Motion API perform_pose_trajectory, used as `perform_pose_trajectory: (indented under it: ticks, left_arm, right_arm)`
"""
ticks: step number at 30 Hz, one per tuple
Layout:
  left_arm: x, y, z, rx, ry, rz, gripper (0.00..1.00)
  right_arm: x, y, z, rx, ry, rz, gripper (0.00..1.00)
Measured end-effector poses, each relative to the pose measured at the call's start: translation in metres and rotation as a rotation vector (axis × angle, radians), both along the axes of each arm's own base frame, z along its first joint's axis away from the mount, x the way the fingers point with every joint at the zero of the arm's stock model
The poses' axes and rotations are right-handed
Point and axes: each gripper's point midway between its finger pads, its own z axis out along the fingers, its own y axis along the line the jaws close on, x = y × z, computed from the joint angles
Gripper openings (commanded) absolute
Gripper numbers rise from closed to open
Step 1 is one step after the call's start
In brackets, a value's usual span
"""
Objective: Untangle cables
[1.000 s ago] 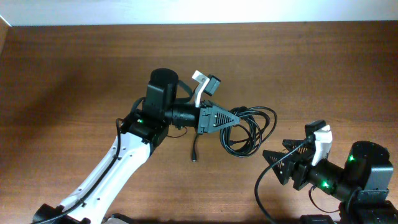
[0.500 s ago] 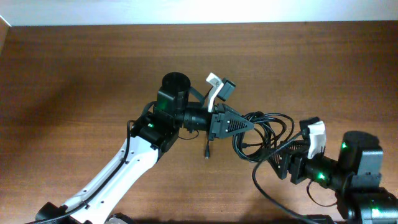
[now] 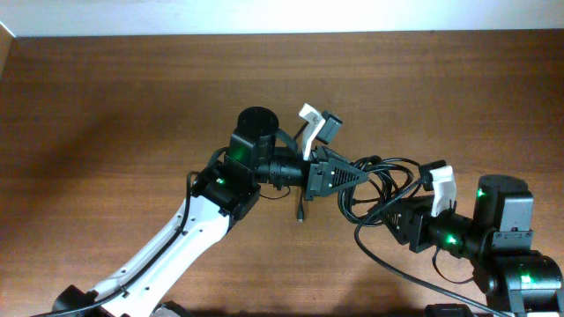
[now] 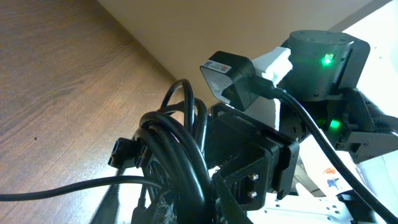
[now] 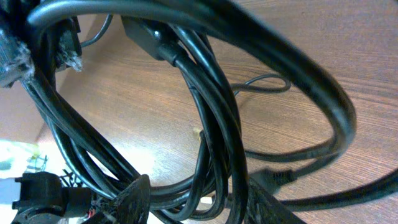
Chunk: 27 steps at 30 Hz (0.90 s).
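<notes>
Right claw (image 5: 202, 200) first: its two black fingers stand partly apart, and several strands of the thin black flexible cables (image 5: 214, 118) run through the gap. The jaws are narrower than a second ago but not yet pinched on anything, so I would call it closing rather than gripping. Just across from it, the left claw (image 3: 359, 174) is all but closed and has the same coiled bundle clamped at its tips, seemingly raised above the brown wooden table (image 3: 106, 106). What has changed in the last second is the meeting of the two arms. The left arm has carried the bundle to the right and the right claw has stayed about where it was. The loops, which hung close to the right claw, now pass between its fingers. To my eye that sets up a two-handed hold, one side anchoring while the other draws a strand free. The cords are still one tangled coil, so the untangling proper is not yet begun. One loose tail with a small black plug end (image 3: 300, 217) hangs left of the bundle, clear of both claws. As for writing, I can read none. A small white sticker with blue print (image 4: 330, 183) shows beneath the right arm in the left wrist view, too small to make out, and the cables carry no legible brand.
</notes>
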Motion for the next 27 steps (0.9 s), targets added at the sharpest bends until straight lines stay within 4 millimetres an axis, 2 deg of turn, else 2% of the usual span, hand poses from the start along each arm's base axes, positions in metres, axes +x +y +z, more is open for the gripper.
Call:
perform_pose_trajectory:
  ticks: [2, 5, 8, 13, 18, 27]
  left_arm:
    - [0.0002, 0.0, 0.0, 0.001, 0.012, 0.003, 0.0]
    - [-0.0006, -0.0013, -0.0002, 0.002, 0.014, 0.004, 0.0]
    - [-0.0054, -0.0052, -0.0005, 0.004, 0.016, -0.008, 0.0]
    - [-0.0054, -0.0055, 0.0006, 0.0, 0.01, -0.009, 0.0]
    - [-0.005, -0.0063, 0.0025, -0.007, -0.001, -0.008, 0.0]
    - [-0.0049, -0.0064, 0.0028, -0.008, -0.002, -0.008, 0.0]
  right_arm:
    - [0.0, 0.0, 0.0, -0.002, -0.003, 0.002, 0.27]
    - [0.0002, -0.0005, -0.0003, -0.005, -0.003, 0.0, 0.24]
    - [0.0, -0.001, -0.0012, -0.008, 0.001, -0.003, 0.24]
    - [-0.0005, -0.001, -0.0016, -0.008, 0.004, -0.002, 0.32]
    - [-0.0005, -0.0011, -0.0017, -0.008, 0.005, -0.003, 0.27]
    - [-0.0026, 0.0025, 0.0007, 0.013, 0.005, 0.015, 0.28]
